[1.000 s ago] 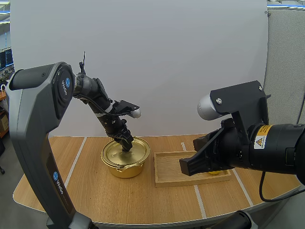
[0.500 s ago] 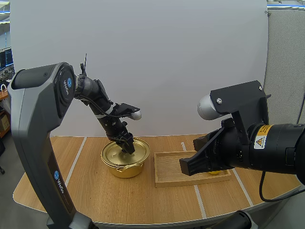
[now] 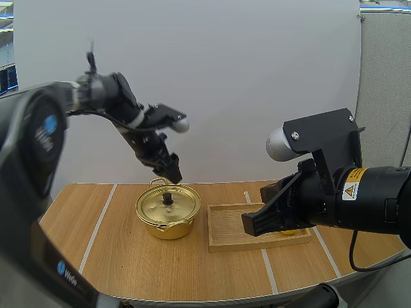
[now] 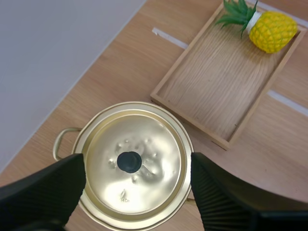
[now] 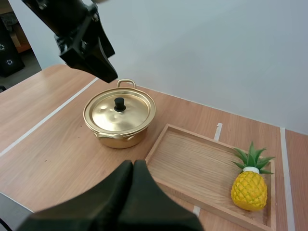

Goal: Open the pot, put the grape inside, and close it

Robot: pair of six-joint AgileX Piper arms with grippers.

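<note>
Directly over the gold pot (image 4: 186, 144), the left gripper (image 4: 137, 160) hangs open-fingered; the thin, slick lid (image 4: 149, 139) looks light, best pinched by its black knob (image 4: 129, 161).

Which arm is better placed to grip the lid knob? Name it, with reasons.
Left. The left gripper hangs open directly above the lid knob; the right gripper is shut, off by the wooden tray.

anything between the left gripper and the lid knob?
Nothing visible. The left gripper hangs open above the pot, and the left wrist view looks down between its fingers onto the knob on the lid. The tray with the pineapple lies off to the side.
</note>
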